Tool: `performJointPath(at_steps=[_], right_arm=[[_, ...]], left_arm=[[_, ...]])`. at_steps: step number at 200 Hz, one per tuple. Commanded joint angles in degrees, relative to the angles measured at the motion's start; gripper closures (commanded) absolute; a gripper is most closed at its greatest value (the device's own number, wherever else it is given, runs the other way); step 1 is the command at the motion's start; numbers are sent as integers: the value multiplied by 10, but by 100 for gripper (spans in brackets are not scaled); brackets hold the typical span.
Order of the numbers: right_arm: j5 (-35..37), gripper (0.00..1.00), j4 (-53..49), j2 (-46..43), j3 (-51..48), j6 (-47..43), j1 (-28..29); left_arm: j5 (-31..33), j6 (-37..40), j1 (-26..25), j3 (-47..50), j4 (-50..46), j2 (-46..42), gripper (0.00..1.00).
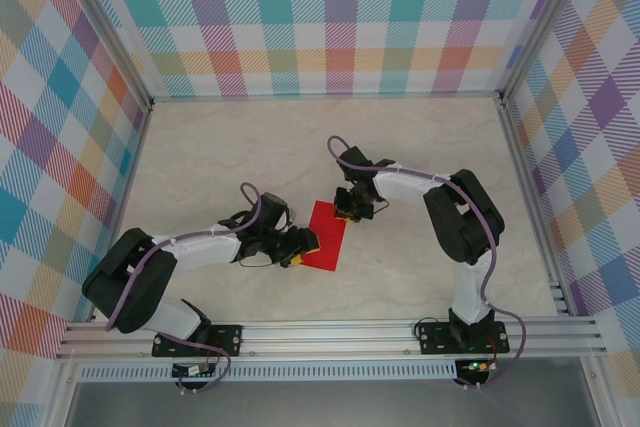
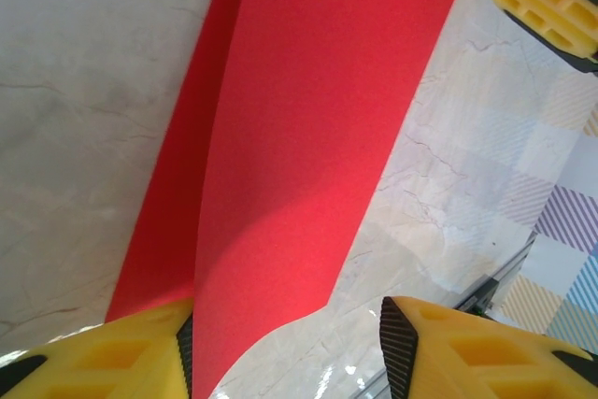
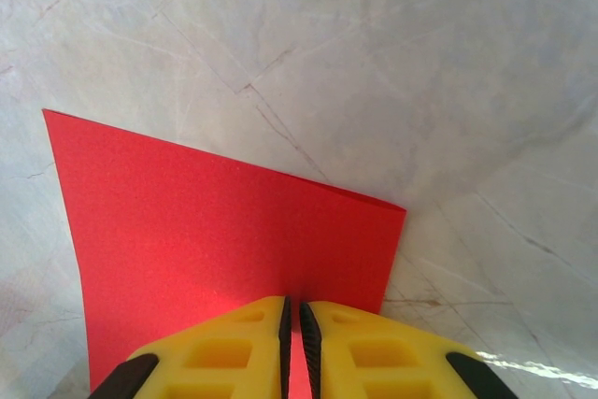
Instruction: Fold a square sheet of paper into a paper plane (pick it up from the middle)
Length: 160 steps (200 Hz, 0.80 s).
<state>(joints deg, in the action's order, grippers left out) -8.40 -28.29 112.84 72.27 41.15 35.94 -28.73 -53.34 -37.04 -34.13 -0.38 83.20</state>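
The square sheet of paper point(image 1: 325, 235), bright red, lies on the table between my two grippers, doubled over into a narrow rectangle with two layers showing point(image 2: 308, 137). A paper plane is out of view. My right gripper point(image 3: 296, 324) is shut on the sheet's far edge point(image 3: 206, 221), and in the top view it point(image 1: 350, 212) sits at the sheet's upper right. My left gripper point(image 2: 290, 348) is at the near left corner point(image 1: 303, 247). Its jaws stand apart, with the upper layer resting against the left pad point(image 2: 187, 348) and a wide gap to the right pad point(image 2: 394, 343).
The marble-look table point(image 1: 250, 147) is fenced by checked walls point(image 1: 330, 17) on three sides. An aluminium rail point(image 1: 330, 332) carrying both arm bases runs along the near edge. One yellow finger of the right gripper point(image 2: 547, 2) shows at the top right of the left wrist view.
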Motion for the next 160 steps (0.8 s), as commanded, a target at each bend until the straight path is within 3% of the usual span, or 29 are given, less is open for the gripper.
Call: performJointPath(at_steps=[1,114,160], right_arm=[[15,84,-7,59,-31,3,2],[-27,85,7,54,-32,-1,-3],[-88,82,58,-47,-66,-27,-17]], left_arm=[[-22,-3,-7,-18,24,-20,49],[-37,-12,-13,-72,106,72,51],[-16,-7,-13,-74,100,96,53]])
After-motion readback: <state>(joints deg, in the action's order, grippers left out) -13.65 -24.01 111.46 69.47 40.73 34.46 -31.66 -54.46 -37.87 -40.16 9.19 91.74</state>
